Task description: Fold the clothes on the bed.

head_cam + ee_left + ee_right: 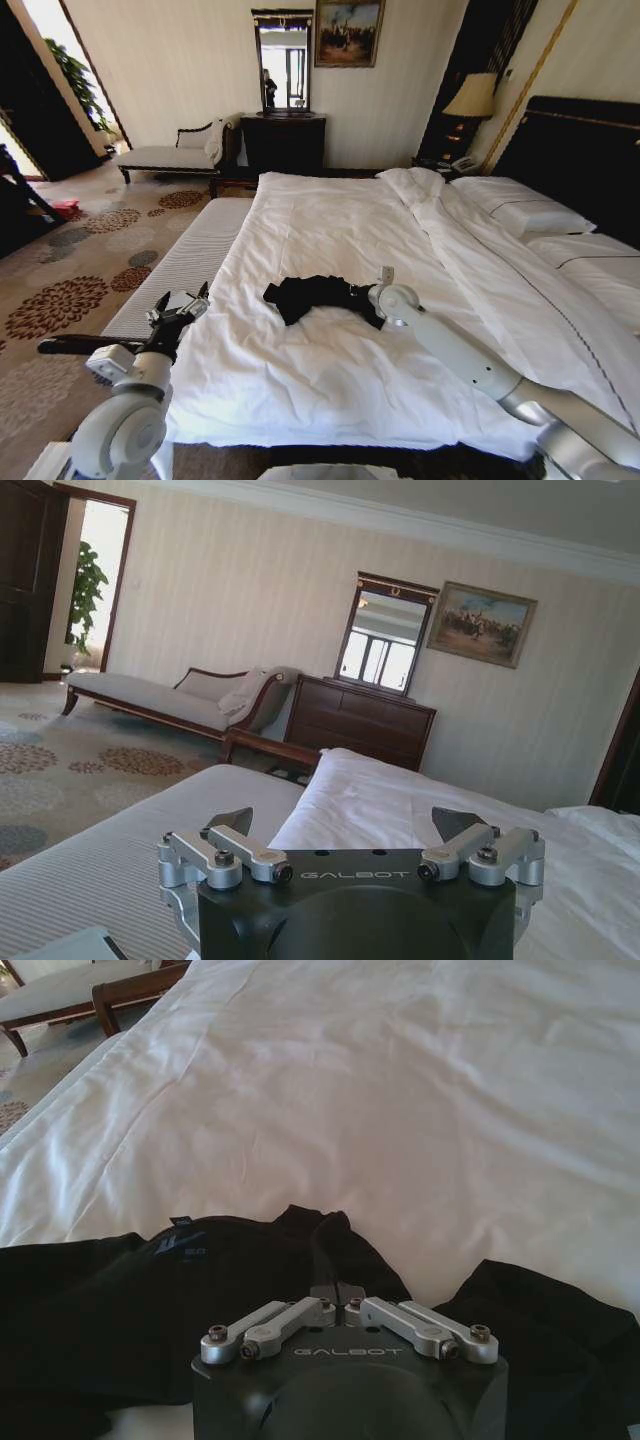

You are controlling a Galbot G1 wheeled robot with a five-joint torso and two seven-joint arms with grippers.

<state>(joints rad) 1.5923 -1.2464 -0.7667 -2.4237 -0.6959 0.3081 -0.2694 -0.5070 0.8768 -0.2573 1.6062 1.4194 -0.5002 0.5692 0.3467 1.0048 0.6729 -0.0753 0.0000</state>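
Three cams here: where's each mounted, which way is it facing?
Head: up high, looking down the bed; both arms show, black T-shirt at right claw.
Left wrist: behind open left claw, facing the far wall.
Right wrist: behind right claw, shut on the T-shirt.
Shared: bed.

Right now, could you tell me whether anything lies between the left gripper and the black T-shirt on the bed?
Nothing visible does. The left gripper hangs open at the bed's near left edge, and only bare white sheet separates it from the T-shirt. The right gripper is shut on the T-shirt's fabric at its far side.
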